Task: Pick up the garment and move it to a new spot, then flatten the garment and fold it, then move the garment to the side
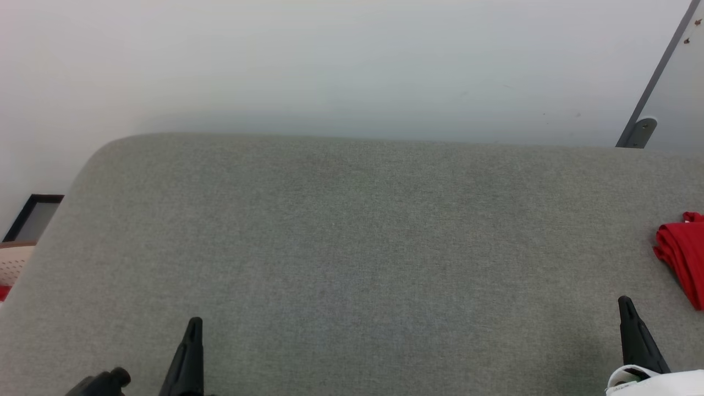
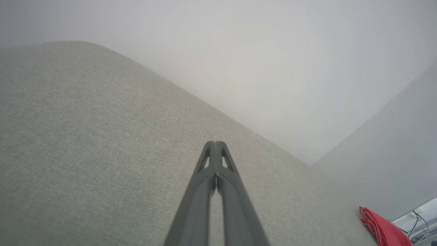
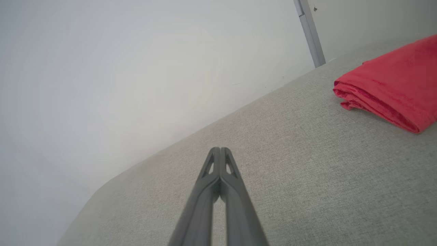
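The garment (image 1: 683, 256) is a red folded bundle lying at the far right edge of the grey fabric surface (image 1: 352, 247); its edge is cut off by the frame. It appears as a thick red fold (image 3: 392, 92) in the right wrist view and as a small red corner (image 2: 382, 229) in the left wrist view. My left gripper (image 1: 193, 324) is at the lower left, shut with fingertips pressed together (image 2: 215, 145), holding nothing. My right gripper (image 1: 624, 302) is at the lower right, shut and empty (image 3: 219, 151), a short way left of and nearer than the garment.
A white wall (image 1: 330, 66) rises behind the surface's rounded far edge. A grey post (image 1: 654, 82) leans at the upper right. Past the surface's left edge are a dark-framed panel (image 1: 34, 217) and a pale perforated object (image 1: 14, 264).
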